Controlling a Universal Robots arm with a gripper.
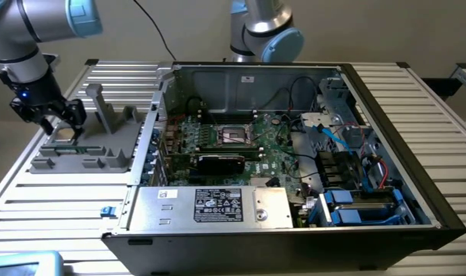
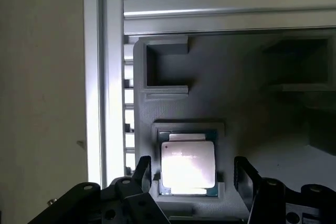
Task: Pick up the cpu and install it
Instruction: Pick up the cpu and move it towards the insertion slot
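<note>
A table of ribbed silver aluminium slats (image 1: 416, 115) carries everything. Most of it is taken by a large black computer case (image 1: 443, 207) lying open, with a green motherboard (image 1: 275, 149) inside. Near the board's middle sits a dark square socket with a metal frame (image 1: 234, 135), with no chip in it.

Just beside the case, on the exterior view's left, lies a grey moulded plastic fixture tray (image 1: 110, 146) with upright posts and shallow recesses. The silver robot arm with pale blue joint caps (image 1: 26, 34) reaches down over the far-left corner of that tray.

The black two-fingered gripper (image 1: 62, 123) hangs low over one recess with its jaws spread wide, holding nothing. Directly beneath it, seated flat in that recess, is the cpu (image 1: 64, 136), a small square chip with a shiny silver-grey metal top and a thin green rim.

In the wrist view the cpu (image 2: 188, 163) lies square between the gripper (image 2: 191, 174) halves. One black finger (image 2: 142, 174) stands just outside each of two opposite edges, near but apparently not touching. The chip's sides run parallel to the finger faces, so the gap looks centred on it. The socket lies well apart, towards the exterior view's right.
</note>
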